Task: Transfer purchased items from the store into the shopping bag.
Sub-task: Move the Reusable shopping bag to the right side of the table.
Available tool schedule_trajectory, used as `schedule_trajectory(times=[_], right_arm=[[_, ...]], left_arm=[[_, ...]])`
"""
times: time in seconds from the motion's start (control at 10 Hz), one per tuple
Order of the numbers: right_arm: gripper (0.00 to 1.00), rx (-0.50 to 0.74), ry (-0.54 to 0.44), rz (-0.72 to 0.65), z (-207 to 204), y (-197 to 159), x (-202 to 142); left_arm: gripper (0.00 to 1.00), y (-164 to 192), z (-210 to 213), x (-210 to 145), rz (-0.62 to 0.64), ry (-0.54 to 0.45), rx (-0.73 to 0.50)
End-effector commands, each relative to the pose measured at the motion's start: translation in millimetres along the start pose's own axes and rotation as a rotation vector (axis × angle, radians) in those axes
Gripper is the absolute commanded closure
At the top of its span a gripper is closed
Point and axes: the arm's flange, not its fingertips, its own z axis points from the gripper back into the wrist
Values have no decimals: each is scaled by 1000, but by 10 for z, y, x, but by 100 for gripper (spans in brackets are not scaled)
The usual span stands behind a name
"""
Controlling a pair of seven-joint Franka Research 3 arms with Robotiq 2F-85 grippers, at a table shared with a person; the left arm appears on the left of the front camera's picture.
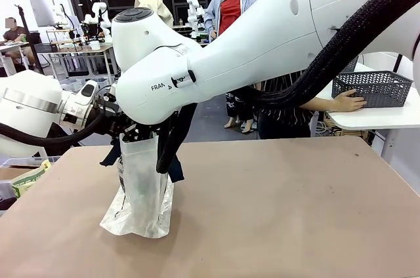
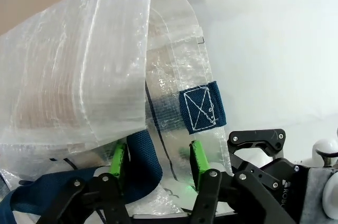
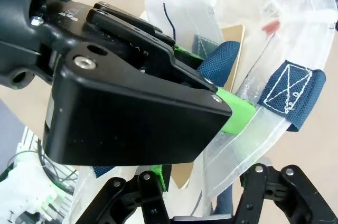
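Together at the shopping bag [image 1: 141, 186] mouth, left pincer [image 2: 156, 163] spread astride its rim, right pincer's [image 3: 198, 179] spread unclear.

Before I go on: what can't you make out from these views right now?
- Basket contents: front view, the mesh wall and the person's hand hide them.
- Bag contents: front view, the plastic blurs them.
- Both grippers at the bag mouth: front view, the right arm covers them.
- Right gripper's hold: right wrist view, the left gripper blocks it.
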Motion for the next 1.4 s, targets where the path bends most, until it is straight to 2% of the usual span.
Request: schedule_trajectory(times=[0.0, 0.5, 0.9, 1.1, 1.3], right_arm=[[39, 16, -7, -22, -73, 28, -72], [39, 27, -79, -66, -101, 132, -24], [39, 41, -86, -92, -104, 103, -21], [39, 38, -89, -89, -103, 96, -28], [39, 37, -86, -95, -111, 92, -24]], left_arm=[[39, -5, -8, -10, -13, 23, 2], [39, -41, -142, -8, -17, 81, 1], [39, -61, -144, -17, -39, 110, -18], [0, -53, -119, -5, -35, 113, -8], [0, -51, -104, -16, -39, 134, -25]])
